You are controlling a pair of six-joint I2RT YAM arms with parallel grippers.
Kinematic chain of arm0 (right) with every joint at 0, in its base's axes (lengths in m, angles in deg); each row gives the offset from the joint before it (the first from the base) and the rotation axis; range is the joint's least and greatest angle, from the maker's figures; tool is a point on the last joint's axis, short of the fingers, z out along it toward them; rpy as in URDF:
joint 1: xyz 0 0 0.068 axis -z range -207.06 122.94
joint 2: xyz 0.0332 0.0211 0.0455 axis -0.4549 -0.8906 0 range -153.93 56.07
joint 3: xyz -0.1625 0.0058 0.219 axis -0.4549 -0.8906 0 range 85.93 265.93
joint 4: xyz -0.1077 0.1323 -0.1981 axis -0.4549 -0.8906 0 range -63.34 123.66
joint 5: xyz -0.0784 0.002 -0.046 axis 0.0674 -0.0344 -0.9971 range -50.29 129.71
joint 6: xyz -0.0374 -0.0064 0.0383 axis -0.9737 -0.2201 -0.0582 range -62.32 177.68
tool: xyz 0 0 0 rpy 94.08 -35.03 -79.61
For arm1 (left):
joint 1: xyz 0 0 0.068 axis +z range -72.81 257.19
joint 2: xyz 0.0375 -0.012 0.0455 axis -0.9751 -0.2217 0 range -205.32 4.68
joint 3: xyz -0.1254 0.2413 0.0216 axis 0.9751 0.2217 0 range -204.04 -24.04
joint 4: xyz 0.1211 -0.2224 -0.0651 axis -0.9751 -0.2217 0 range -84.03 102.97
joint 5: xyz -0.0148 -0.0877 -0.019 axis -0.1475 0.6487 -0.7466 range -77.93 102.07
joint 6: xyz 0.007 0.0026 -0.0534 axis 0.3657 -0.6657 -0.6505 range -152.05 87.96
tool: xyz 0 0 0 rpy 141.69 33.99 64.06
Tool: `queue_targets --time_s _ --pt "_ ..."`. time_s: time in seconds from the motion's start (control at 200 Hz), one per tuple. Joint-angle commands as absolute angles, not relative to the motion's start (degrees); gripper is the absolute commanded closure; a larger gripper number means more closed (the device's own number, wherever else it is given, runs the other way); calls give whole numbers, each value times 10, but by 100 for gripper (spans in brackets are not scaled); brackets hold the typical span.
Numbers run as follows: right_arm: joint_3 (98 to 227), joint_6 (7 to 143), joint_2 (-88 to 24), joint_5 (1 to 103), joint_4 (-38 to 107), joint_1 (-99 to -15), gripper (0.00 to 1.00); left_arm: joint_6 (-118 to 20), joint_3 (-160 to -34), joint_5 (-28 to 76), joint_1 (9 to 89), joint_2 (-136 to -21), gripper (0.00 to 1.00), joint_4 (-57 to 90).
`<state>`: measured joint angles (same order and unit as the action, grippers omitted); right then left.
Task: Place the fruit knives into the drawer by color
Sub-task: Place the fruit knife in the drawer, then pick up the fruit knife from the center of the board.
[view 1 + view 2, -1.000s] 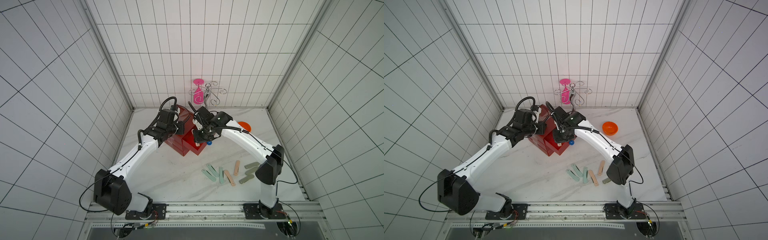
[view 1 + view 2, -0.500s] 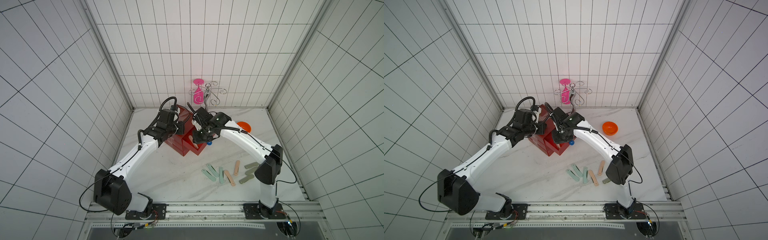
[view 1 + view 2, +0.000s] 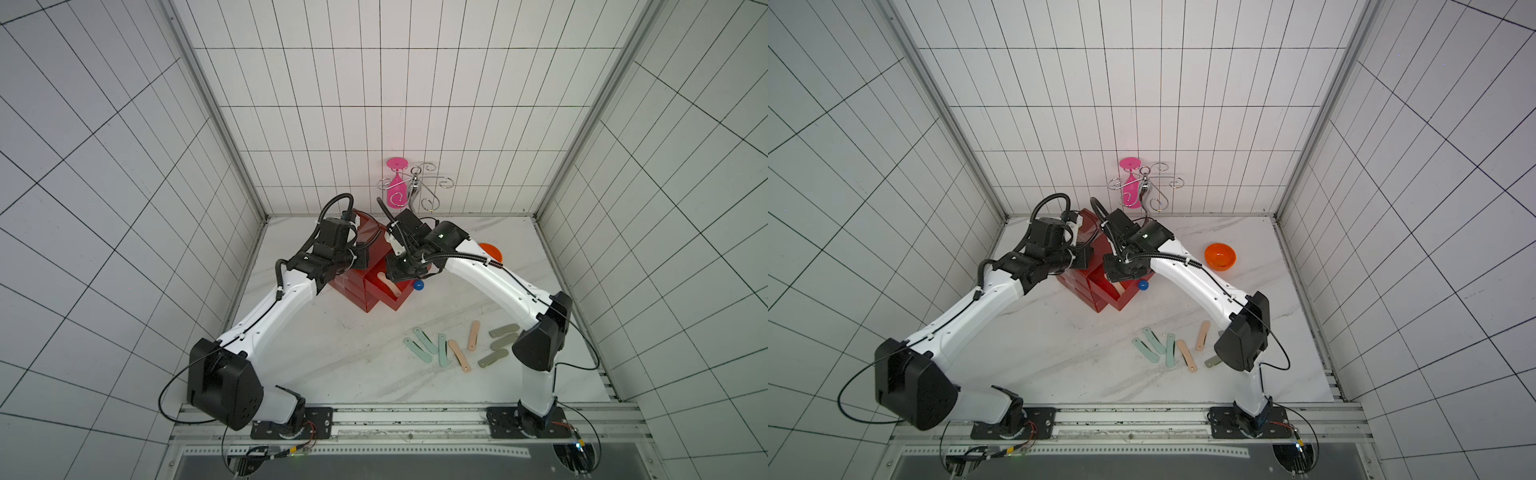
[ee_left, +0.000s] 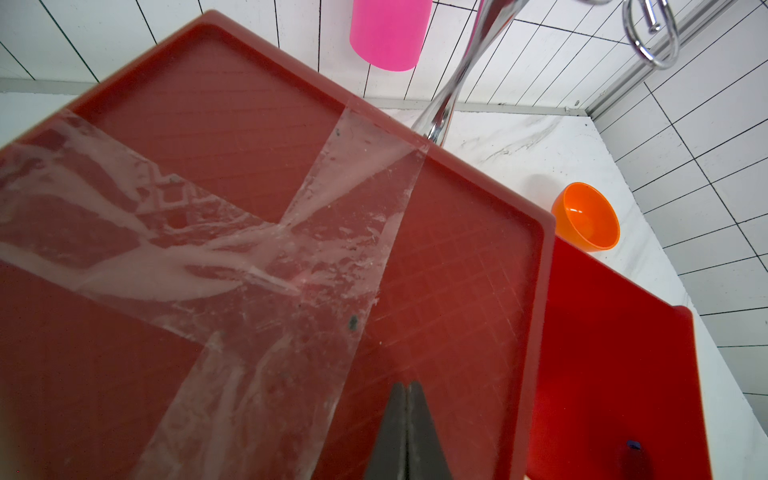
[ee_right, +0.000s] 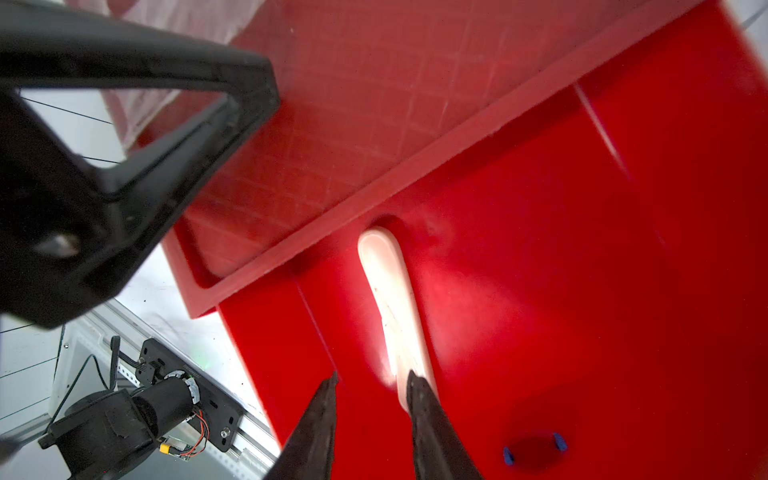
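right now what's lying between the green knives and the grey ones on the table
Two peach knives lie there on the table, one beside the green knives, one nearer the grey knives. A top view shows it.

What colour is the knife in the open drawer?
Peach: the knife shows best in the right wrist view.

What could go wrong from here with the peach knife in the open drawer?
The peach knife seems to touch one finger of the open right gripper; lifting away could drag it out of the drawer. If the shut left gripper slips on the taped chest, it could shift.
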<state>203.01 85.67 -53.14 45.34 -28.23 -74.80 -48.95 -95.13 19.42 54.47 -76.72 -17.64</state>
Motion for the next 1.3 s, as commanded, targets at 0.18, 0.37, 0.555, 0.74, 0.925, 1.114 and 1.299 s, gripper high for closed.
queue_targets --time_s 0.18,0.37,0.555,0.74,0.925,1.114,1.299 --pt "2071 846 -436 380 -338 -747 67 -487 -937 200 544 -792 100 -262" --pt "1953 851 -346 313 -363 -734 66 -487 -938 200 544 -791 100 -263" --pt "1780 883 -255 304 -350 -692 66 -487 -937 199 543 -790 100 -263" --pt "1633 908 -209 327 -323 -642 65 -487 -937 199 543 -790 100 -263" --pt "1527 928 -196 351 -294 -608 65 -487 -937 199 543 -792 100 -263" --pt "1442 945 -196 386 -253 -590 61 -487 -937 195 543 -789 100 -263" --pt "1396 948 -225 406 -214 -577 56 -487 -937 195 543 -789 100 -263"
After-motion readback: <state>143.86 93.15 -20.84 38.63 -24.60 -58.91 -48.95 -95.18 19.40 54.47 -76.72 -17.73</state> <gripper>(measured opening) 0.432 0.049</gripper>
